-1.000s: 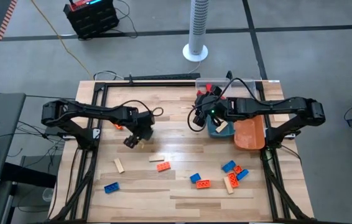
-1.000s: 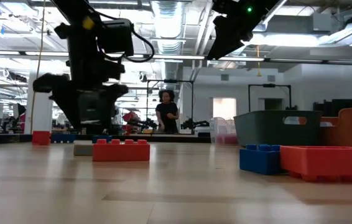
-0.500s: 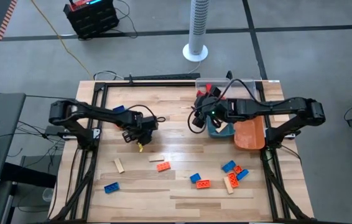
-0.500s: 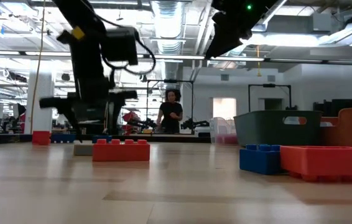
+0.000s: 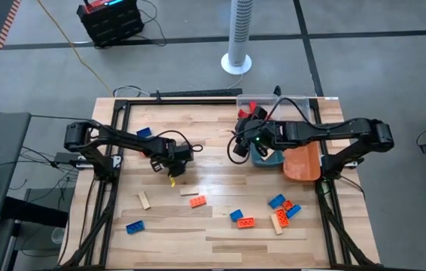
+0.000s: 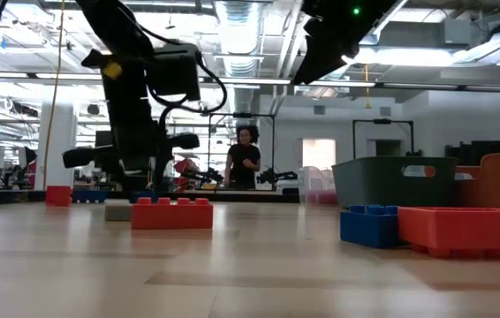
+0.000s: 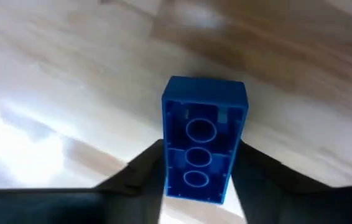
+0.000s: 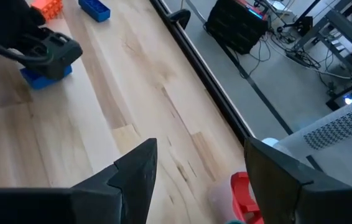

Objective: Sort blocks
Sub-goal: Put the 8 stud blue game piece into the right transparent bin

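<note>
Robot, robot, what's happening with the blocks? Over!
Left gripper closing around blue block. Right gripper open, waiting by teal tray. Nothing blocking.

Blue brick [image 7: 204, 140] between dark pincer fingers [image 7: 135, 177]; pale, streaked wooden bench [image 5: 213, 139]; a red brick [image 6: 172, 213], teal tray [image 6: 396, 181] and orange tray [image 5: 302, 162].

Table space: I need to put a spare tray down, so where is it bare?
Bare wood lies in the middle, between the left gripper holding a blue plastic brick and the right gripper. The near right is crowded with loose bricks, and the teal tray and orange tray fill the far right.
</note>
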You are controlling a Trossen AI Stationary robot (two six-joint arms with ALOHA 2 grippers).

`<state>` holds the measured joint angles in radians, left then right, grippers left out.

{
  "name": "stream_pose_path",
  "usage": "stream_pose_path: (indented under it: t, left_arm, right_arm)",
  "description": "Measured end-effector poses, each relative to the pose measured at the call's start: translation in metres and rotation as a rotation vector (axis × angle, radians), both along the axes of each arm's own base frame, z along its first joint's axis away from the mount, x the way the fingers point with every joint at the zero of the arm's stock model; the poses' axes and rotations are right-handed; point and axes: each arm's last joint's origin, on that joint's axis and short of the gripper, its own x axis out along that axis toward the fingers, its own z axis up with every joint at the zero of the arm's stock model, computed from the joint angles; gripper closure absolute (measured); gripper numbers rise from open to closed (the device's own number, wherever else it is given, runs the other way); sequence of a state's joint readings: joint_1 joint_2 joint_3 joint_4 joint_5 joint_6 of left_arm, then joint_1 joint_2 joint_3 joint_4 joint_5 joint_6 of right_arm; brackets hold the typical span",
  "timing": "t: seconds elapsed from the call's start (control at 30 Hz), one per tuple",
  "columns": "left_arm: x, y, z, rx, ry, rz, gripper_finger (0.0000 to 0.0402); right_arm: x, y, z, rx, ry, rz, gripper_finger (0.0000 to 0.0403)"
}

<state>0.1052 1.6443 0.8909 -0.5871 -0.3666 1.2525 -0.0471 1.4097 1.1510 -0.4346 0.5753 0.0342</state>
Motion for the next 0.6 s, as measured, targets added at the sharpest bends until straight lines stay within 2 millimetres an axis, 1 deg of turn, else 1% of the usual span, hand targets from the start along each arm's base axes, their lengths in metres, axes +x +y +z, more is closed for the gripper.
stream_pose_path:
  t: [0.03, 0.13, 0.2, 0.3, 0.37, 0.47, 0.53, 0.6]
  left_arm:
    - [0.0, -0.001, 0.001, -0.001, -0.012, 0.005, 0.0276]
    - [0.0, -0.007, 0.008, -0.008, -0.057, 0.016, 0.0278]
    - [0.001, -0.01, 0.017, -0.015, -0.126, 0.042, 0.0278]
    - [0.005, -0.015, 0.034, -0.051, -0.289, 0.117, 0.0278]
    - [0.009, -0.016, 0.047, -0.128, -0.425, 0.171, 0.0278]
    - [0.012, -0.019, 0.063, -0.315, -0.578, 0.197, 0.0278]
    - [0.014, -0.02, 0.071, -0.44, -0.646, 0.193, 0.0278]
    - [0.018, -0.02, 0.077, -0.551, -0.709, 0.202, 0.0278]
  right_arm:
    - [0.0, 0.0, -0.001, 0.004, 0.0, -0.001, 0.0159]
    - [-0.002, 0.006, -0.008, 0.021, 0.028, 0.009, 0.0159]
    - [-0.005, 0.015, -0.017, 0.023, 0.071, 0.017, 0.0159]
    - [-0.01, 0.033, -0.032, -0.043, 0.12, 0.029, 0.0159]
    - [-0.014, 0.047, -0.042, -0.109, 0.172, 0.087, 0.0159]
    - [-0.015, 0.07, -0.052, -0.211, 0.196, 0.248, 0.0159]
    - [-0.015, 0.086, -0.054, -0.277, 0.187, 0.348, 0.0159]
    - [-0.014, 0.099, -0.052, -0.334, 0.162, 0.428, 0.0159]
